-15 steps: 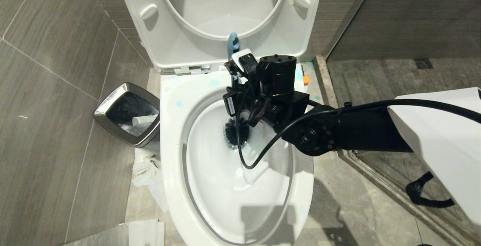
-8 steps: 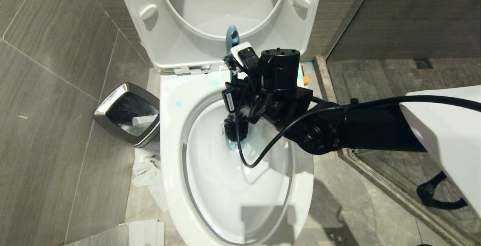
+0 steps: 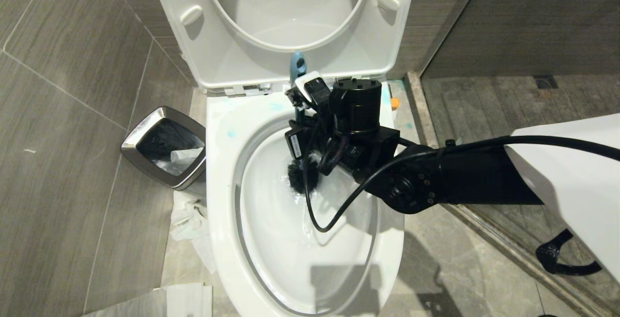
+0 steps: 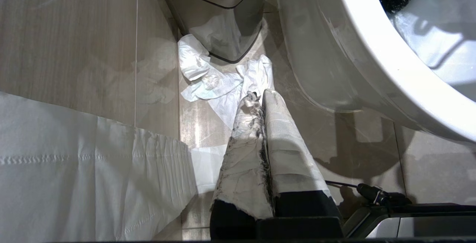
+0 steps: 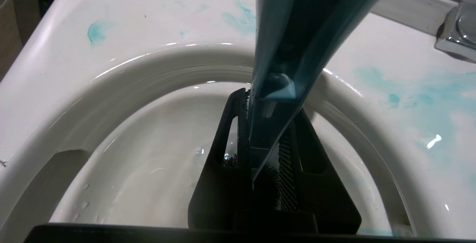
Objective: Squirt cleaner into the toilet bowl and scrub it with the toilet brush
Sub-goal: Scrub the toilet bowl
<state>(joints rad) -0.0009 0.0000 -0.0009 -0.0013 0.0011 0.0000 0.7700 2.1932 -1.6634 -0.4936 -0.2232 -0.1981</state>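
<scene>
The toilet [image 3: 223,128] is showing glossy white ceramic, its oval bowl [image 3: 300,239] wet and its rim smeared with turquoise cleaner [image 5: 97,31]. The seat [image 3: 286,21] is standing raised against grey wood-grain tiles. A brushed-steel bin [image 3: 164,147] is sitting by the wall left of the toilet, crumpled tissue [image 3: 186,213] lying at its foot.

The black right arm is reaching in from the right, bent over the bowl's back half, wrist angled downward. The right gripper [image 5: 266,150] is pinching the flat blue handle of the brush [image 3: 302,174] between ribbed black fingers [image 5: 223,154]. The bristly black brush head is dipping into the water at the drain.

The left gripper [image 4: 260,98] is hanging low beside the bowl's outer wall, its tape-wrapped fingers pressed together, holding nothing.
</scene>
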